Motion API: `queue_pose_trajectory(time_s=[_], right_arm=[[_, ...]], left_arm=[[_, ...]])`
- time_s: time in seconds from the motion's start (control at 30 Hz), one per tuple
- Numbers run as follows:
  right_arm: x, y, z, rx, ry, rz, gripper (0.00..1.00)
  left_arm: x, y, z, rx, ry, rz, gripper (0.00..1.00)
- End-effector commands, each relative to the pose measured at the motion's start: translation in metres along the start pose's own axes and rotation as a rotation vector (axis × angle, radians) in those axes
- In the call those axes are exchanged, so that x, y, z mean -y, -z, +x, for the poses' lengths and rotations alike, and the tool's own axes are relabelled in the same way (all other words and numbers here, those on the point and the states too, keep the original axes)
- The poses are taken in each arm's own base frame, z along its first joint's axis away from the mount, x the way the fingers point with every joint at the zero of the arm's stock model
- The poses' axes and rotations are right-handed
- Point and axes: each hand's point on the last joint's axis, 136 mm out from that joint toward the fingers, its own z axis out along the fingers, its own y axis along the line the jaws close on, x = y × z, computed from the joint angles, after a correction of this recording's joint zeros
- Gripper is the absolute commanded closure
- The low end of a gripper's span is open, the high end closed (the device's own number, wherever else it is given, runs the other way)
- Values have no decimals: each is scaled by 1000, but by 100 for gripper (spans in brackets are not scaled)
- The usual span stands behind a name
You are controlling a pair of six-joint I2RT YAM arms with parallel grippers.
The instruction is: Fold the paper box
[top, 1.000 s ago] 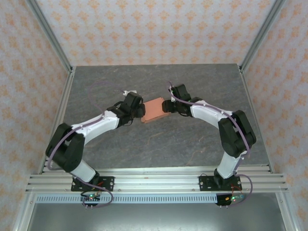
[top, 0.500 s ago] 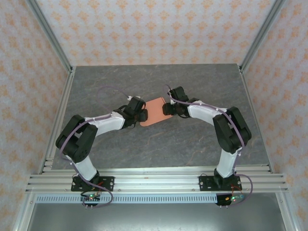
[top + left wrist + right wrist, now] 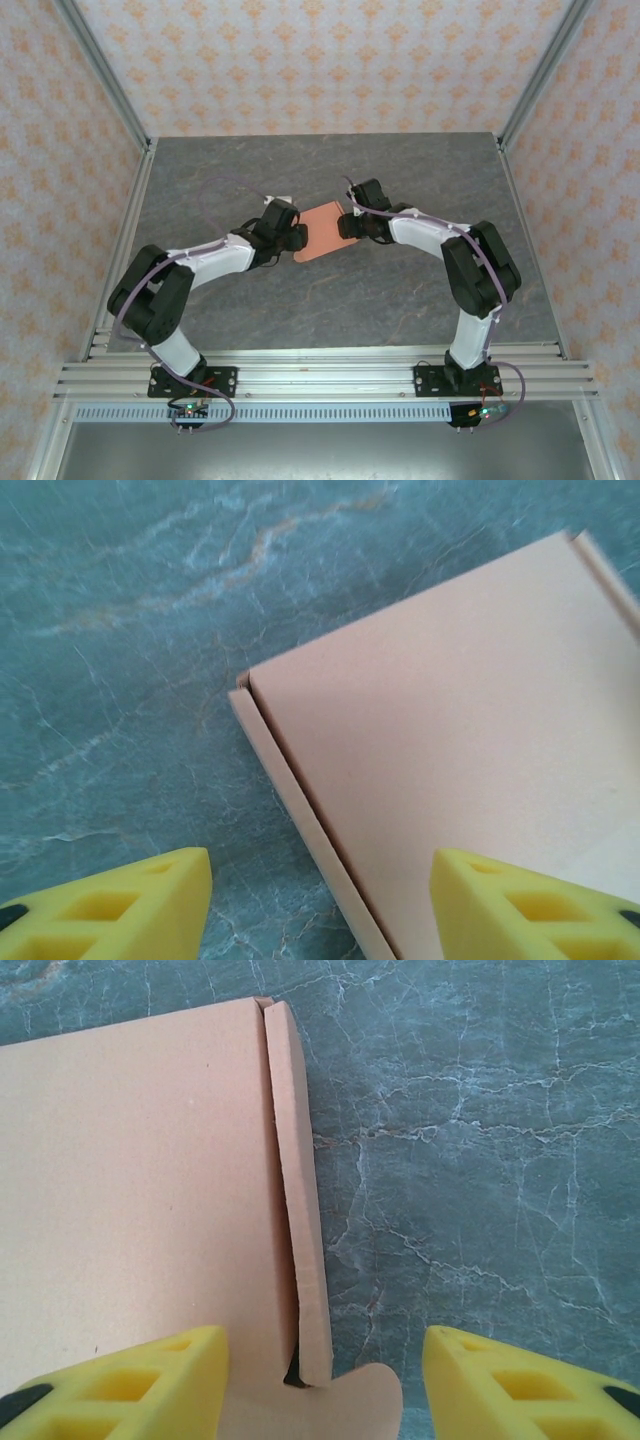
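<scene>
1. The left hand point(image 3: 295, 239) hovered at the left edge of the paper box point(image 3: 322, 232). Its fingers point(image 3: 110, 905) were spread apart and empty, probably set to catch the one narrow side strip point(image 3: 292, 810).
2. The right hand point(image 3: 344, 227) mirrored it at the opposite edge, also spread and gripping nothing. It straddled one raised flap point(image 3: 300, 1210) and one rounded tab point(image 3: 350, 1400).
3. The single box lay flat on the desk point(image 3: 400, 170) between the two hands, seemingly to let both work its sides.

The left arm point(image 3: 205, 262) and right arm point(image 3: 432, 235) have white links and black joints. Purple cables point(image 3: 228, 181) loop behind each wrist. The fingers point(image 3: 110, 905) are yellow with rectangular cut-outs.
</scene>
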Motion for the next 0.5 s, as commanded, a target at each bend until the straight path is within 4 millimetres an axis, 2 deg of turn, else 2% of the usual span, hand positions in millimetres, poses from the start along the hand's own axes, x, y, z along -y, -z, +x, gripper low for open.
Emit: queue_pose_trajectory(time_s=[0.0,0.13,0.3,0.47], right_arm=[[-8,25,-23,54,16,-15,45],[-8,48,-24,87,15,-23,45],[-2,71,7,70,2,-22,44],[-34,78,48,35,-121,-208,43]], left_arm=[[-5,19,-24,60,-37,-38,39],[-4,23,-35,63,-68,-44,37],[-6,13,-38,-3,-75,-19,36],[-2,-3,-51,-77,-87,46,36]])
